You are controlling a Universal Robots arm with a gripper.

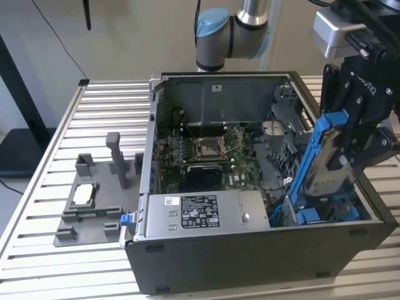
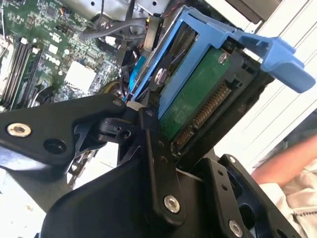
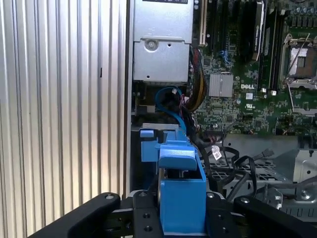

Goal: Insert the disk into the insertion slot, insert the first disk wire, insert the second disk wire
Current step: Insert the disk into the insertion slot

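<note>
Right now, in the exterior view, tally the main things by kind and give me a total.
disk in its blue carrier: 1
gripper, clamped on the disk above the case: 1
computer case, open: 1
power-supply box, silver: 1
motherboard, green: 1
grey fixture plate on the table beside the case: 1
Total: 6

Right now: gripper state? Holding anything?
Gripper: jaws closed on the disk, which it holds tilted.
</note>
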